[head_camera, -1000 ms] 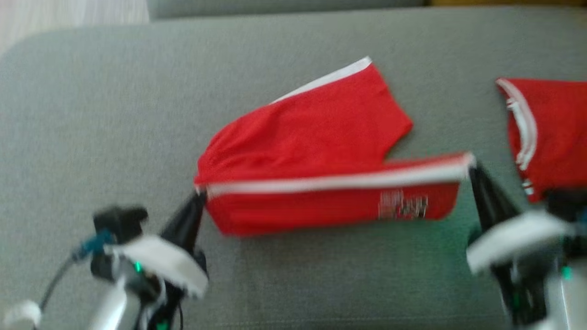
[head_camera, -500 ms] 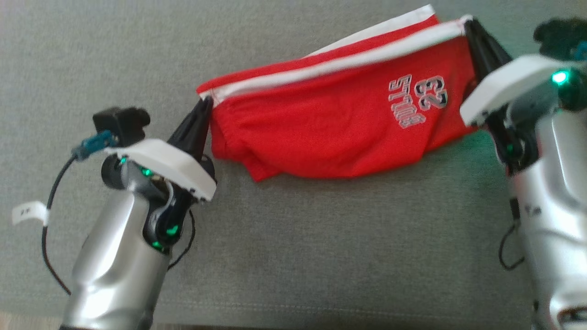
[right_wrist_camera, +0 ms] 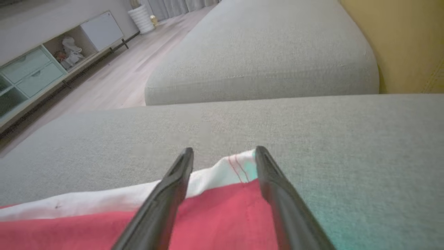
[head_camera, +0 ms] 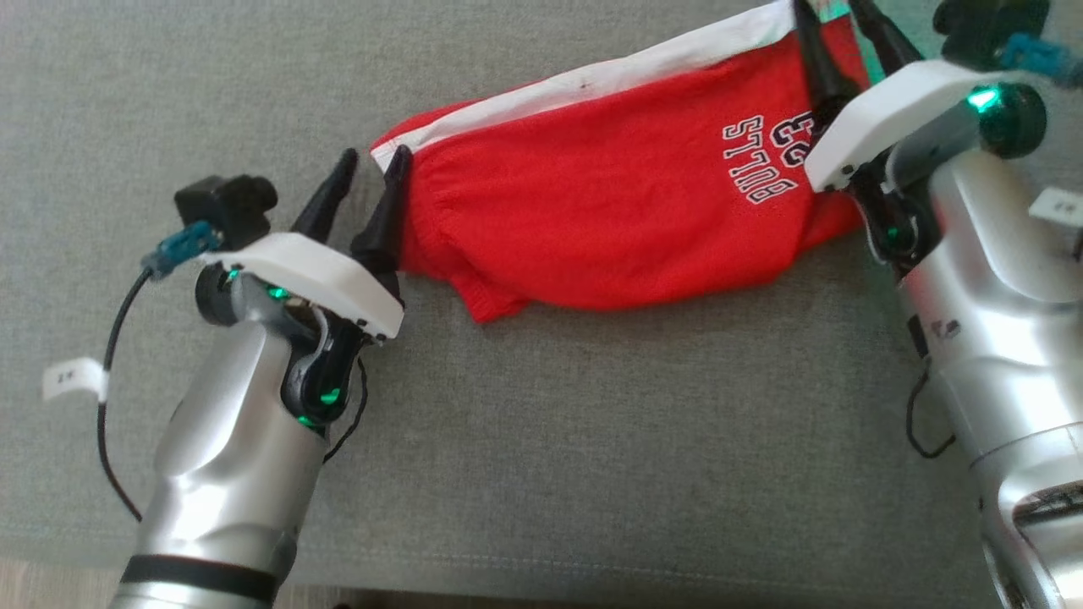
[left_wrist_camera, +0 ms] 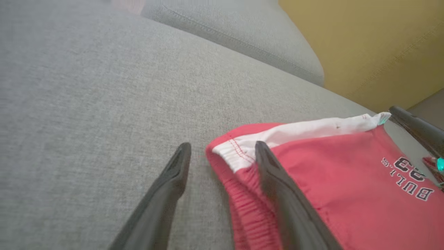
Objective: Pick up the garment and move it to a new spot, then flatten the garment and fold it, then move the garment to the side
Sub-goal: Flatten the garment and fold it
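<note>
Soft red jersey shorts with a white stripe (head_camera: 609, 203) lie rumpled on the grey fabric sofa cushion (head_camera: 541, 423). My left gripper (head_camera: 372, 161) and right gripper (head_camera: 827, 10) stand spread at the stripe's two ends. The cloth looks light and floppy, so I'd pinch that firmer seamed edge.

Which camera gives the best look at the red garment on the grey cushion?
The head view: the red garment lies across about half of its width, with white band and lettering visible. The left wrist view gives one end and the print at an angle; the right wrist view gives a white-banded corner between the jaws.
</note>
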`<state>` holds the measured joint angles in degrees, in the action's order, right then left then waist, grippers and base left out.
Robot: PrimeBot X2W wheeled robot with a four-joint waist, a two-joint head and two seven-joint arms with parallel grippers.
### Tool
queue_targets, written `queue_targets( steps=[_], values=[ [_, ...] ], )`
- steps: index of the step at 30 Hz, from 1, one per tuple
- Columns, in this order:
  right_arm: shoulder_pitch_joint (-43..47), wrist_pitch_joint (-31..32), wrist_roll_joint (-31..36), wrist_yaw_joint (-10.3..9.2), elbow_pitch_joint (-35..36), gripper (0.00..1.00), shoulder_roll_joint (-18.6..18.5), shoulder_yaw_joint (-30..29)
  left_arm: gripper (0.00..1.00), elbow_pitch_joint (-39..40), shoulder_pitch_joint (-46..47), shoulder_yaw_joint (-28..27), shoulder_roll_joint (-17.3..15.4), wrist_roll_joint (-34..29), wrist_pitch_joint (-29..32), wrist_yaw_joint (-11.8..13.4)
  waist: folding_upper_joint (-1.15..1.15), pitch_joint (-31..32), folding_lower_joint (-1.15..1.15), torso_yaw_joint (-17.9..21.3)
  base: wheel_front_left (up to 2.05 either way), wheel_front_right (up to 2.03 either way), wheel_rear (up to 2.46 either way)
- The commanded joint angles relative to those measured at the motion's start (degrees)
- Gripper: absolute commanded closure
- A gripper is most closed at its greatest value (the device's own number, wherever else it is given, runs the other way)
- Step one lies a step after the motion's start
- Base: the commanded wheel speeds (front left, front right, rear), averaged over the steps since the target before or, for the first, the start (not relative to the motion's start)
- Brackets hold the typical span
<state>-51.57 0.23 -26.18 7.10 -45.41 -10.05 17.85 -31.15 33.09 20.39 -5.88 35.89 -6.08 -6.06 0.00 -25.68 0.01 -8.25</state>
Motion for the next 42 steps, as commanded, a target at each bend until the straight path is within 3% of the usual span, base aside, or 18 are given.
queue_targets(
  steps=[1, 8, 17, 25, 30, 42],
  values=[
    [-0.81, -2.25, -0.4, 0.39, 1.48, 0.0, 0.53, 1.28, 0.0, 1.27, 0.08, -1.77, -1.4, -0.22, -1.77, 0.4, 0.0, 0.76, -0.01, 0.43, 0.0, 0.0, 0.0],
    [3.89, -12.22, 1.27, 0.39, 5.29, 0.0, -1.02, 3.99, 0.0, 6.67, -5.2, -3.89, -2.18, -4.78, -8.28, 6.15, 0.0, 4.51, -0.01, 2.26, 0.0, 0.0, 0.0],
    [16.89, -14.23, 7.67, 0.39, 18.97, 0.0, 0.25, -2.55, 0.0, 23.78, -15.2, -9.4, -2.58, -13.04, -8.9, 11.38, 0.0, 9.5, -0.01, 5.85, 0.0, 0.0, 0.0],
    [32.47, -7.14, 13.67, 0.39, 35.37, 0.0, 3.91, -10.44, 0.0, 27.15, -21.26, -7.93, -5.04, -18.69, -8.91, 11.74, 0.0, 12.45, -0.01, 7.54, 0.0, 0.0, 0.0],
    [41.06, -3.11, 15.5, 0.39, 43.07, 0.0, 5.35, -12.21, 0.0, 27.01, -24.38, -6.43, -5.97, -20.0, -8.75, 11.9, 0.0, 14.09, -0.01, 7.77, 0.0, 0.0, 0.0],
    [49.99, 1.99, 17.1, 0.39, 52.12, 0.0, 6.73, -14.29, 0.0, 27.93, -28.14, -5.82, -6.21, -19.84, -8.24, 13.31, 0.0, 16.31, -0.01, 8.06, 0.0, 0.0, 0.0]
  ],
)
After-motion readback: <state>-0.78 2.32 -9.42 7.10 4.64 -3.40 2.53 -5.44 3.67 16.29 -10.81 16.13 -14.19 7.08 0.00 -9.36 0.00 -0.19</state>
